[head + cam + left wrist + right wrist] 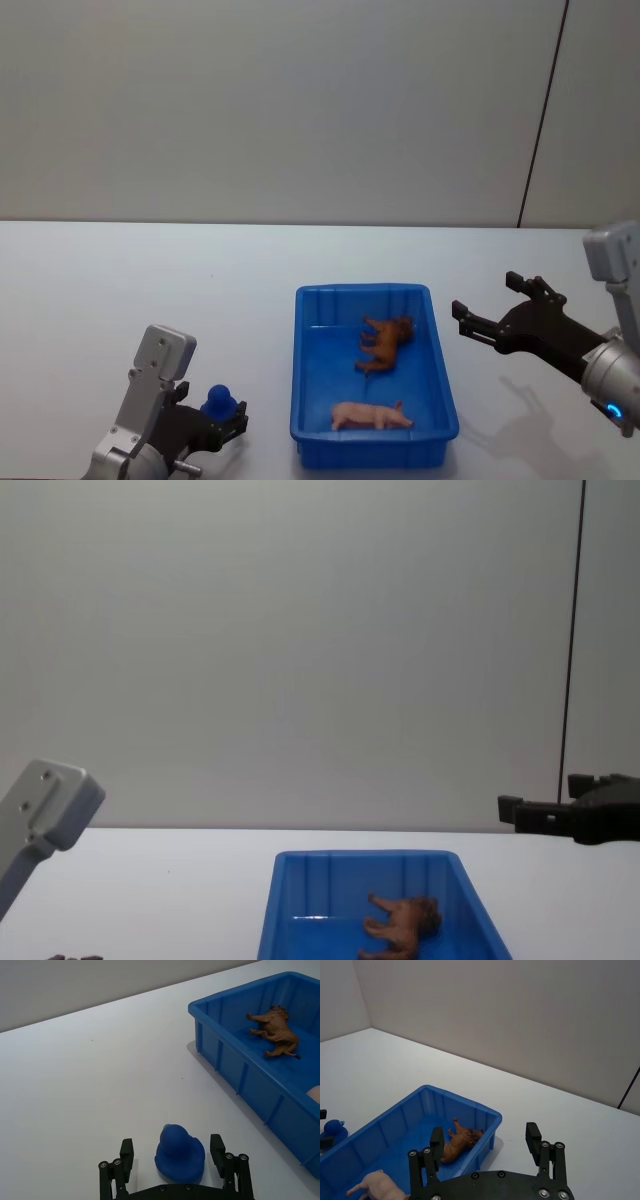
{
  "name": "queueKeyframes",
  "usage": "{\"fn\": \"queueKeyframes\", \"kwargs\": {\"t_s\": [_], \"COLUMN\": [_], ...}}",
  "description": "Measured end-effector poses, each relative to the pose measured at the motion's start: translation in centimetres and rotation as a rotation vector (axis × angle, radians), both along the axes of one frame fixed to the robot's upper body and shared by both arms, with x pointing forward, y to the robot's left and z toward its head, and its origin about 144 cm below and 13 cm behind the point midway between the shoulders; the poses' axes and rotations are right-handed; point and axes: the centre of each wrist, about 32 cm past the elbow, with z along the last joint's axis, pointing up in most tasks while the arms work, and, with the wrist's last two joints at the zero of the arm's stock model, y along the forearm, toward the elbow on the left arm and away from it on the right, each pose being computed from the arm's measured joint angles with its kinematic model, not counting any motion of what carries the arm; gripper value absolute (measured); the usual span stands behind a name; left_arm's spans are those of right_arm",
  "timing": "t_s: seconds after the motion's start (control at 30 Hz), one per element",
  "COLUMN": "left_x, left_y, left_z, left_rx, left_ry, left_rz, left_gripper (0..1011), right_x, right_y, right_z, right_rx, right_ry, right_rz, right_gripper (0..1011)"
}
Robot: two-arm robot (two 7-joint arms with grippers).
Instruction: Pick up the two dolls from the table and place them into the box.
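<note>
Brown doll (386,343): a four-legged animal lying on its side inside the box (308,400), toward the far half.
Pale doll (372,415): a pink-peach animal, also lying inside the box, close to the near wall.
Blue toy (179,1153): a small duck-like figure standing on the table (150,280), to the left of the box and well apart from it.
Left gripper (174,1159): low over the table, fingers spread wide on both sides of the blue toy, not touching it as far as one can see; it holds nothing.
Right gripper (492,313): raised just beside the right side of the box, fingers apart and empty.
Step in hand: two dolls already lie in the box, but the task is not done yet, with the blue toy still on the table; the left arm seems prepared to take the blue toy.
Next move: to put the blue toy in, the left fingers need to close on its body, lift it, and carry it right over the thick rim.
</note>
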Motion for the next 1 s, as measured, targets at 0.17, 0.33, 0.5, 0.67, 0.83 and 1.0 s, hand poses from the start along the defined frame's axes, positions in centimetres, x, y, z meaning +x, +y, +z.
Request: {"fn": "queueKeyframes", "kwargs": {"t_s": [0.17,0.33,0.5,0.67,0.83,1.0], "left_x": [0.10,0.10,0.07,0.06,0.06,0.06], "left_y": [0.25,0.44,0.57,0.66,0.74,0.81], "left_z": [-0.30,-0.53,-0.71,-0.86,-0.97,-1.04], "left_rx": [0.004,0.006,0.006,0.007,0.007,0.008], "left_ry": [0.009,0.009,0.008,0.007,0.008,0.008], "left_rz": [0.001,-0.001,-0.005,-0.007,-0.008,-0.012], "left_gripper": [882,736,576,416,341,312], "right_x": [0.00,0.00,0.00,0.00,0.00,0.00], "right_y": [0.00,0.00,0.00,0.00,0.00,0.00], "right_z": [0.00,-0.01,0.00,-0.01,0.00,0.00], "right_rx": [0.000,0.000,0.000,0.000,0.000,0.000], "right_ry": [0.000,0.000,0.000,0.000,0.000,0.000], "right_rz": [0.000,0.000,0.000,0.000,0.000,0.000], "right_gripper": [1001,1001,1001,1001,1001,1001]}}
